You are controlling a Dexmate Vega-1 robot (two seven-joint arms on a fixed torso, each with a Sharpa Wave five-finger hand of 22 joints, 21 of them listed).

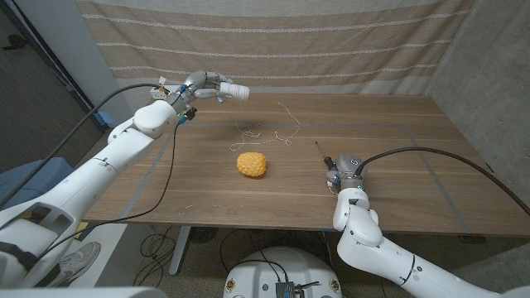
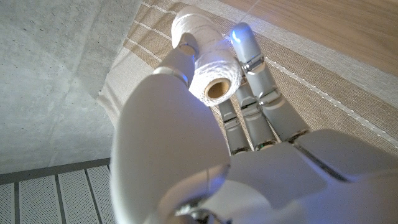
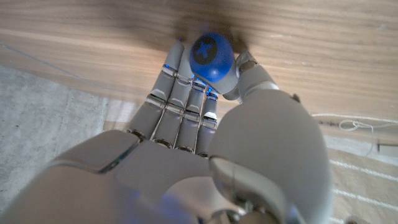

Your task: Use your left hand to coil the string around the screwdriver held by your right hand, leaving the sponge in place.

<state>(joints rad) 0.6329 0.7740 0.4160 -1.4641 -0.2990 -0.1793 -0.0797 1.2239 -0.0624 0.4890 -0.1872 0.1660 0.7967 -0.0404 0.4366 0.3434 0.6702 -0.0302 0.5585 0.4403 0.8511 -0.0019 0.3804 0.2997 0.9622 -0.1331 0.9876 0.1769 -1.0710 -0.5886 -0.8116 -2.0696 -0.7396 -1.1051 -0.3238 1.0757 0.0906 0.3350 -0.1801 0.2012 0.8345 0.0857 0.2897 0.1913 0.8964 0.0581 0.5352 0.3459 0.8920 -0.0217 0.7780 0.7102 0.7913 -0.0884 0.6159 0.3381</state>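
a: where's the string (image 1: 269,132)?

b: loose on the table (image 1: 397,141) beyond the sponge (image 1: 252,164), running up to the spool (image 1: 234,90) my left hand (image 1: 203,85) grips, raised over the far left edge. it's thin and limp, so i judge it'll snag easily; i steer it by the spool.

a: and the right?

b: my right hand (image 1: 341,172) is low at the table, fingers wrapped on the screwdriver (image 1: 325,156), shaft pointing away.

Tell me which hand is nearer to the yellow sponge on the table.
Right, narrowly. The right hand, gripping the screwdriver, is beside the sponge toward the table's right side. The left hand, holding the string spool, is raised over the far edge, farther off.
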